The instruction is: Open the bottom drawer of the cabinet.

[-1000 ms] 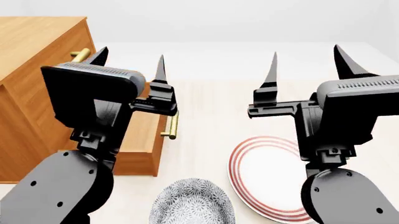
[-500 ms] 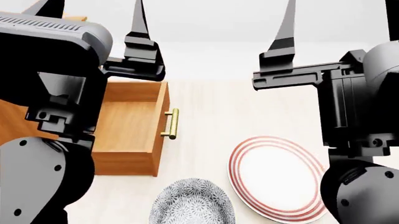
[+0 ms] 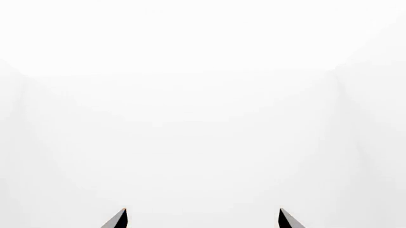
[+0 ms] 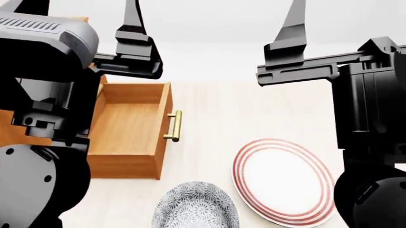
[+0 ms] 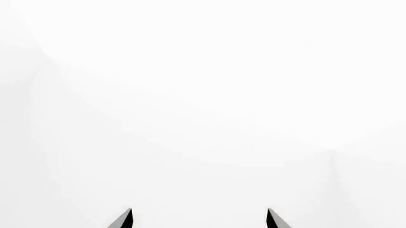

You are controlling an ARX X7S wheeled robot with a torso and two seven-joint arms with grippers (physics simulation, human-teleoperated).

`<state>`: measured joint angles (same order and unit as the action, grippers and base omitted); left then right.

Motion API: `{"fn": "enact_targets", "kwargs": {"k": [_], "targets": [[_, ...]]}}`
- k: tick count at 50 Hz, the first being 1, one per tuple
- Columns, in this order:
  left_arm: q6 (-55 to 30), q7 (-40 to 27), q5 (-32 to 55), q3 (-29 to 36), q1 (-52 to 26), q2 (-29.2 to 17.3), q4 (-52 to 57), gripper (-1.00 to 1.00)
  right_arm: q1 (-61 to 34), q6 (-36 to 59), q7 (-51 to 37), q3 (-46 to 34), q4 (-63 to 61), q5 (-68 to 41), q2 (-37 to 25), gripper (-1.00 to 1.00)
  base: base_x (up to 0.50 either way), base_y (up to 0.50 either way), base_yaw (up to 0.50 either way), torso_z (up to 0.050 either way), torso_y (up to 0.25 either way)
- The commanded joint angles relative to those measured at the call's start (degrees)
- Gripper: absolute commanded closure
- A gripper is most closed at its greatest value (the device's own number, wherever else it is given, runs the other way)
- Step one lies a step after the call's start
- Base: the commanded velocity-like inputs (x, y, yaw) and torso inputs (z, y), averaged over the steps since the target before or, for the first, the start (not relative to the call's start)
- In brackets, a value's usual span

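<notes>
The bottom drawer (image 4: 130, 123) stands pulled out, its empty orange-brown inside showing and its gold bar handle (image 4: 174, 126) facing right. The cabinet (image 4: 11, 130) is almost wholly hidden behind my left arm; the upper drawers do not show. My left gripper (image 4: 81, 4) is open and empty, raised above the drawer with its fingers (image 4: 133, 19) pointing up. My right gripper (image 4: 347, 4) is open and empty, raised at the right. Both wrist views show only white wall past the left gripper (image 3: 203, 218) and the right gripper (image 5: 199, 218).
A white plate with red rings (image 4: 282, 180) lies on the pale wooden surface (image 4: 222, 109) right of the drawer. A grey patterned bowl (image 4: 195, 206) sits near the front edge, just beyond the drawer's front corner.
Both arms have risen and come nearer the head camera, and now cover most of the cabinet. The drawer stays pulled out. Plate and bowl have not moved.
</notes>
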<state>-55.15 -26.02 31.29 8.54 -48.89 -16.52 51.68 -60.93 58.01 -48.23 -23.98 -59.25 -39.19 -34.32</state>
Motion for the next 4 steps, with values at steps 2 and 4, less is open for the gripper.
{"fn": "enact_targets", "kwargs": {"k": [2,4], "targets": [[1.36,-0.21,-0.37,0.65,0.78,-0.33,-0.28,-1.0,-0.2,-3.19,-2.17,-2.48,1.0,-1.18,-2.04,-1.0,0.0,0.0,0.0,0.0,0.0],[1.62,-0.22,-0.5,0.78,0.92,-0.41,-0.48,-1.0,-0.08,-3.65,-2.13,-2.62,1.24,-1.07,-2.14,-1.0,0.0,0.0,0.0,0.0,0.0]]}}
